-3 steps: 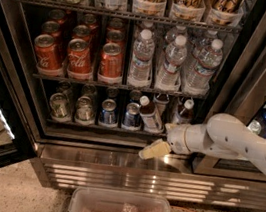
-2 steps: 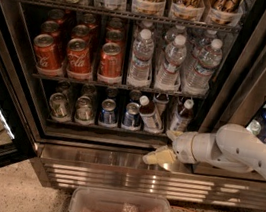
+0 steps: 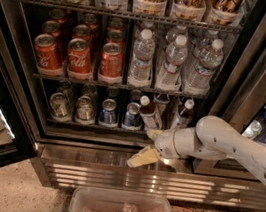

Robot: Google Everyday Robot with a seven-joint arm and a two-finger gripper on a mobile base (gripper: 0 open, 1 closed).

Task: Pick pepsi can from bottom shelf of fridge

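The gripper hangs just below the front rail of the bottom shelf, right of its middle, with its fingers spread and nothing between them. The pepsi can stands upright near the shelf's front edge in the fridge, just up-left of the gripper, not touching.

One camera, set high and close in front, faces forward and downward into the open fridge; the gripper hangs low centre, above the base grille.
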